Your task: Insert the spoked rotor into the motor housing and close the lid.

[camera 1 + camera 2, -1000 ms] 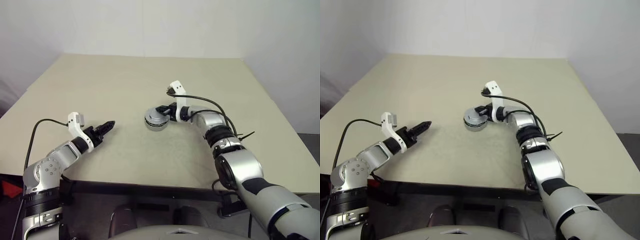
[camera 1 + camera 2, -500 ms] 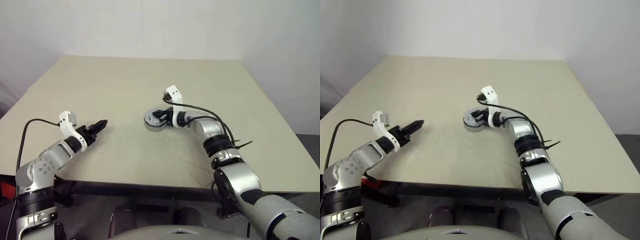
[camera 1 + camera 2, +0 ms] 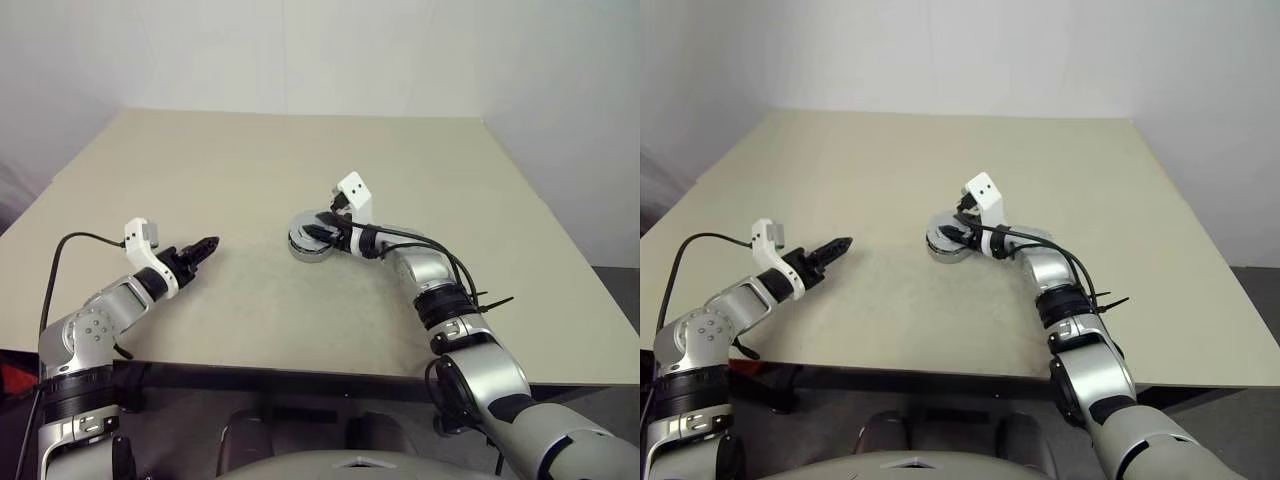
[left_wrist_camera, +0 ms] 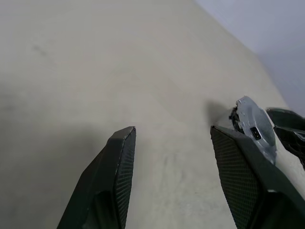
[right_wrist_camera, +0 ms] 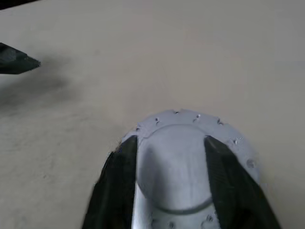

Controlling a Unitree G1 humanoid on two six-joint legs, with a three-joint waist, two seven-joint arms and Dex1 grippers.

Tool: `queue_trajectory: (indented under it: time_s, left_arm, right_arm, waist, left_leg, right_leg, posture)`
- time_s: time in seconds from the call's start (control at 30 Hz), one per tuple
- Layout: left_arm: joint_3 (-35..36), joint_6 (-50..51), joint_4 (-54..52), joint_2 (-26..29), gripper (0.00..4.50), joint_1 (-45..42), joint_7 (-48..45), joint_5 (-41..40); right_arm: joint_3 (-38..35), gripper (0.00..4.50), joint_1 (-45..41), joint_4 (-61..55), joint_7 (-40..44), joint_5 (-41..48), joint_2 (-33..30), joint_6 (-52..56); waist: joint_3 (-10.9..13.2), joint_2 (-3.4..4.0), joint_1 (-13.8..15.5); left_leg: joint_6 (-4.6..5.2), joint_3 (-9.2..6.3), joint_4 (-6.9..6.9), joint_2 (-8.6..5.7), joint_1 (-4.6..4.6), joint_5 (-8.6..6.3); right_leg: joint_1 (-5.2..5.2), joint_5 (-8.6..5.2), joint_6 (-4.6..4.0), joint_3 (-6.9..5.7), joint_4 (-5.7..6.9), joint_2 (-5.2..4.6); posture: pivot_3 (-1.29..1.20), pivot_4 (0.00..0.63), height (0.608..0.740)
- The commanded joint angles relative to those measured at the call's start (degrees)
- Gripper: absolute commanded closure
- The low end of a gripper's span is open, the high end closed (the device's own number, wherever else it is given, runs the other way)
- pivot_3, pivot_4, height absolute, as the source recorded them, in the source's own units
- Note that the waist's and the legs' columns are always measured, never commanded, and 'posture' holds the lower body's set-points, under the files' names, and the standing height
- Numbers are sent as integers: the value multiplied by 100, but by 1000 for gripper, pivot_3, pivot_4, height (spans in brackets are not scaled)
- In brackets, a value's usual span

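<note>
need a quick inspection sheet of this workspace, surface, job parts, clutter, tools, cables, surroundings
surface: beige table, bare apart from one assembly
job's things: motor housing near the table's middle, silver lid seated on top; rotor hidden, cannot tell if it is inside
clutter: nothing seen
grippers: right tool open, fingers either side of the lid's raised centre, contact unclear; left tool open, holding nothing, well apart to the housing's left
cables: black cable looping off the left wrist, another along the right forearm; neither lies on the housing
surroundings: plain pale wall behind the table; dark floor at the far right
</note>
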Motion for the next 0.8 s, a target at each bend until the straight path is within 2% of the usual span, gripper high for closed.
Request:
queue_trajectory:
  time_s: [0.03, 0.1, 0.13, 0.8]
  left_arm:
    - [-35, -37, -162, 123, 1860, -160, -151, 28]
    - [-50, -32, -146, 143, 1860, -170, -186, 48]
    - [-56, -28, -139, 151, 1860, -171, -199, 62]
    - [98, 8, -91, 264, 1860, -119, -186, 96]
  right_arm:
    - [-87, 789, -171, 61, -78, -31, 22, -437]
    - [-52, 102, -179, 145, -132, -78, 18, -500]
    - [-26, 42, -183, 205, -162, -113, 16, -505]
    - [99, 42, -227, 1136, -364, -626, 135, -1421]
  waist:
    - [0, 0, -6]
    - [0, 0, -12]
    - [1, 1, -15]
    - [1, 1, -21]
  left_leg:
    - [0, 0, -1, 0, -4, 0]
    - [0, 0, -1, 0, -6, 0]
    - [0, 0, -2, 0, -6, 0]
    - [1, 0, -1, 0, -2, -1]
  right_leg:
    - [-3, 0, 0, 0, -1, 0]
    - [-5, 0, -1, -1, -1, 0]
    - [-5, 0, 0, 0, -2, 0]
    - [-4, 0, 0, 1, 1, 0]
  posture:
    - [0, 0, 740]
    - [0, 0, 740]
    - [0, 0, 740]
    - [0, 0, 740]
